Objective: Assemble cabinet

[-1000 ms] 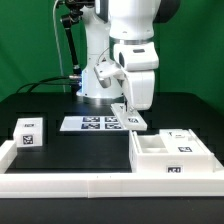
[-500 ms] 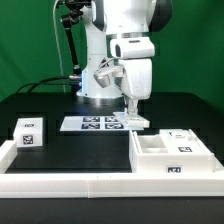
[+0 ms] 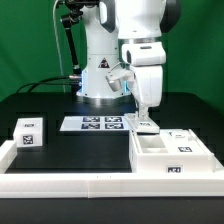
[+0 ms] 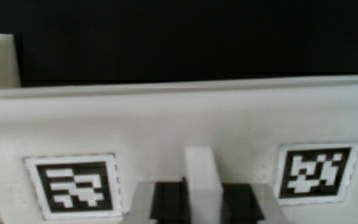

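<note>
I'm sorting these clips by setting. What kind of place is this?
Probably a robotics lab bench: a Franka arm at a black table, a plain green backdrop, and a marker board near tagged white cabinet parts.

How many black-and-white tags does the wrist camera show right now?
2. Both sit on the face of the white cabinet panel: one tag and a second tag, side by side with a gap between. Others may lie outside the frame.
</note>
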`<state>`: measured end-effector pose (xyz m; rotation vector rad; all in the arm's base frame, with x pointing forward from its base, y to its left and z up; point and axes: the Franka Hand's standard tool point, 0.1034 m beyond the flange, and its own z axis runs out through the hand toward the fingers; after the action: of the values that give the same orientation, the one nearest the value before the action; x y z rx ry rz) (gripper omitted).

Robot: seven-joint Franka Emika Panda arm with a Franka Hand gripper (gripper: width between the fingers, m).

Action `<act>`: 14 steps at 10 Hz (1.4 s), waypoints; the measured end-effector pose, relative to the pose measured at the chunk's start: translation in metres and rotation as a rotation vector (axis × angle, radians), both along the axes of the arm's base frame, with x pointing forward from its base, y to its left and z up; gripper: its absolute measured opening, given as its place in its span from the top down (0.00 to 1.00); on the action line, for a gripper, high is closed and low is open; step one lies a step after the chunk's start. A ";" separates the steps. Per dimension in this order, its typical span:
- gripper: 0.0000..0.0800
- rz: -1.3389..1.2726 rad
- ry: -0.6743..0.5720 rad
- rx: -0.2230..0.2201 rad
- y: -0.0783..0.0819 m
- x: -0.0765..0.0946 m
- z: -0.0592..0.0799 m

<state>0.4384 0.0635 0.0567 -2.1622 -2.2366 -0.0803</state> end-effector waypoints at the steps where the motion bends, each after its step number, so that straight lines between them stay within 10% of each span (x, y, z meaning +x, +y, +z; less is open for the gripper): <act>1: 0.91 -0.004 0.002 0.000 -0.002 0.000 -0.001; 14: 0.91 -0.039 0.006 0.000 -0.011 0.014 0.001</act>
<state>0.4523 0.0527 0.0574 -2.2033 -2.1920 -0.0752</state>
